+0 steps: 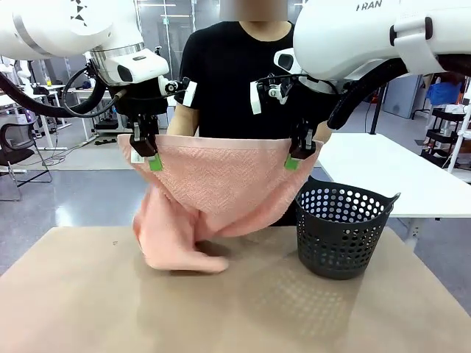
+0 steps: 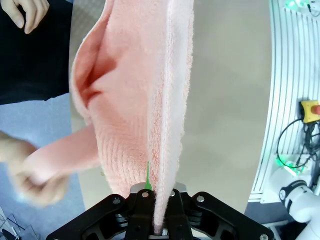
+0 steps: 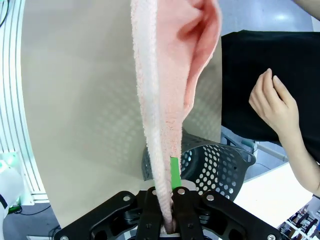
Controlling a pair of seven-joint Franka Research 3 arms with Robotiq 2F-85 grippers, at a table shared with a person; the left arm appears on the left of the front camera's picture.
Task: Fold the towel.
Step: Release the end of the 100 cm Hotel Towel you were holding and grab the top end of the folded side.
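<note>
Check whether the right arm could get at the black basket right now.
Probably not freely: the way down to the perforated basket is open, but the right gripper is shut on a top corner of the towel.

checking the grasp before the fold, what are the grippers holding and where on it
Both hold the towel: the left gripper pinches one top corner, the right gripper the other, and the rest hangs between and below them.

You have bright, even overhead light in the front view. The towel (image 1: 213, 184) and the basket (image 1: 340, 232) cast only soft shadows on the table (image 1: 88, 294). In your left wrist view the person's hand (image 2: 30, 175) is smeared by motion blur. Both wrist views bow at the edges.
</note>
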